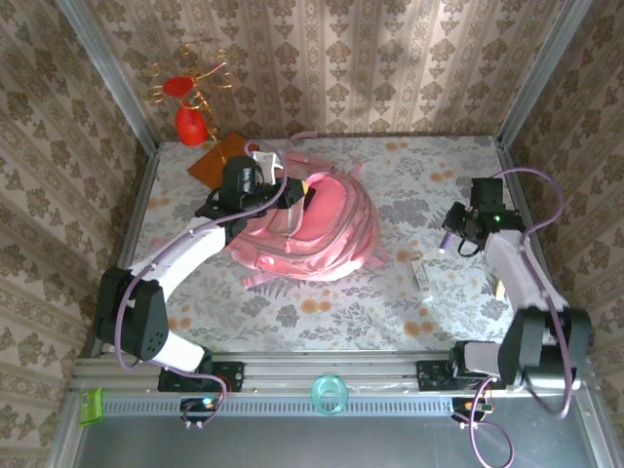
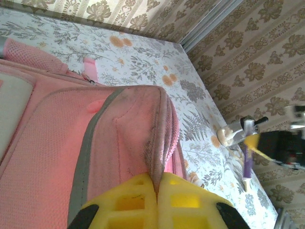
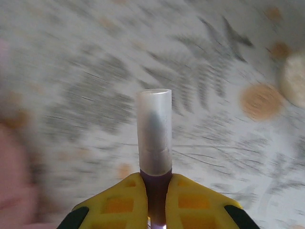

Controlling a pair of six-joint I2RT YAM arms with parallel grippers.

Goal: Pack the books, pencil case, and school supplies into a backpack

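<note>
Yellow fingers (image 3: 119,202) of our right gripper (image 3: 155,180) pinch one end of a purple pen (image 3: 154,129), which may pivot loose; our left gripper (image 2: 156,185) clamps the backpack (image 2: 119,133) fabric, which could slip.

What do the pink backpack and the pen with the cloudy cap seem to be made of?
The backpack looks like soft matte woven cloth: a fine mesh weave shows, and it creases where the left gripper pinches it. The pen in the right gripper looks like plastic: a frosted, see-through cap over a dark purple barrel.
</note>
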